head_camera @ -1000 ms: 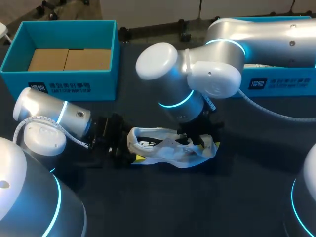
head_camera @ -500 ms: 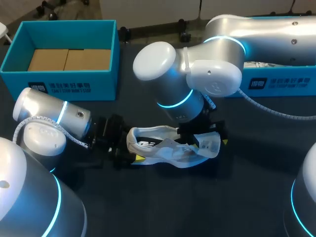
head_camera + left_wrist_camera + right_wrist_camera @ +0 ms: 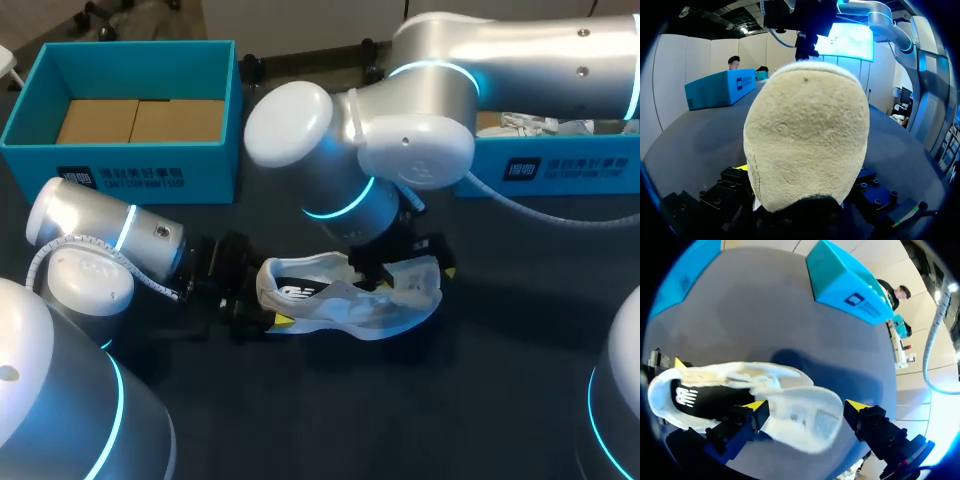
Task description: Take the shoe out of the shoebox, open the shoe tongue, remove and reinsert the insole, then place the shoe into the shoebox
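White shoe (image 3: 345, 308) on table (image 3: 500, 400), left gripper (image 3: 262, 303) clamping its heel — right gripper (image 3: 806, 405) open astride its front

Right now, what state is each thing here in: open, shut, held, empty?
shoe, out of both boxes, heel held by the left gripper.
insole, inside the shoe.
left gripper, shut on the shoe's heel.
right gripper, open, fingers astride the shoe's front.
left shoebox, open, no shoe inside.
right shoebox, open, partly hidden, something white inside.
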Robot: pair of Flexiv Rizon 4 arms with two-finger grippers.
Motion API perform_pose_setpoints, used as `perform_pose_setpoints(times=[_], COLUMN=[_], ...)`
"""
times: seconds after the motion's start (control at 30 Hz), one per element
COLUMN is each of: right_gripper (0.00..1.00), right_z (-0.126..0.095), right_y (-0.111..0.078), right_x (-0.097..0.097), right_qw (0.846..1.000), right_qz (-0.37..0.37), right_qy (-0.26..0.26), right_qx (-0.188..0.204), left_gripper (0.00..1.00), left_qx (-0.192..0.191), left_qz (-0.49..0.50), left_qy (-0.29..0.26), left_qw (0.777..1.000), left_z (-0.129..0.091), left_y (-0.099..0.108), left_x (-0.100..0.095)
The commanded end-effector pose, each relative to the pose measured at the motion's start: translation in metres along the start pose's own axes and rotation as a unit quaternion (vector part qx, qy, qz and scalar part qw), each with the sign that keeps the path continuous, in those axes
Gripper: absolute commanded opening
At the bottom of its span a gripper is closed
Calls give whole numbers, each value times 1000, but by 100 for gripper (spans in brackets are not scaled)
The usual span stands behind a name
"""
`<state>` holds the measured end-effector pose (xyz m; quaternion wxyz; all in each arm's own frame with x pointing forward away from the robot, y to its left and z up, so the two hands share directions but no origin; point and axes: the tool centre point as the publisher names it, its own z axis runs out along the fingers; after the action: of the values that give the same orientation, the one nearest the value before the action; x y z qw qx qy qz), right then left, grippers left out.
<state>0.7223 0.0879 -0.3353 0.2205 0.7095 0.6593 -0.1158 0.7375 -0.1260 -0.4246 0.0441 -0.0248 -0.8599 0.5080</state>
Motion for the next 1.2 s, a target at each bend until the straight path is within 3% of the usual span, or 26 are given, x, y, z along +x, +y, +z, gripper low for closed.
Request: perform_pose_setpoints(times=[0.03, 0.37, 0.63, 0.9, 1.1, 1.2], right_gripper=[100, 100, 100, 100, 100, 92], right_z=[-24, -61, -81, -83, -77, -75], right_y=[-1, 19, 30, 28, 26, 24], right_x=[3, 17, 31, 36, 40, 43], right_qw=[959, 981, 983, 988, 991, 991], right_qz=[281, 160, 72, 56, 70, 73], right_qy=[5, 53, 106, 95, 87, 90], right_qx=[-35, -100, -129, -111, -77, -67], left_gripper=[0, 0, 0, 0, 0, 0], left_qx=[-2, -2, -2, -2, -2, -2], left_qz=[1, 1, 1, 1, 1, 1], left_qy=[-1, -1, -1, -1, -1, -1], left_qw=[1000, 1000, 1000, 1000, 1000, 1000], left_z=[1, 1, 1, 1, 1, 1], left_y=[1, 1, 1, 1, 1, 1], left_x=[2, 2, 2, 2, 2, 2])
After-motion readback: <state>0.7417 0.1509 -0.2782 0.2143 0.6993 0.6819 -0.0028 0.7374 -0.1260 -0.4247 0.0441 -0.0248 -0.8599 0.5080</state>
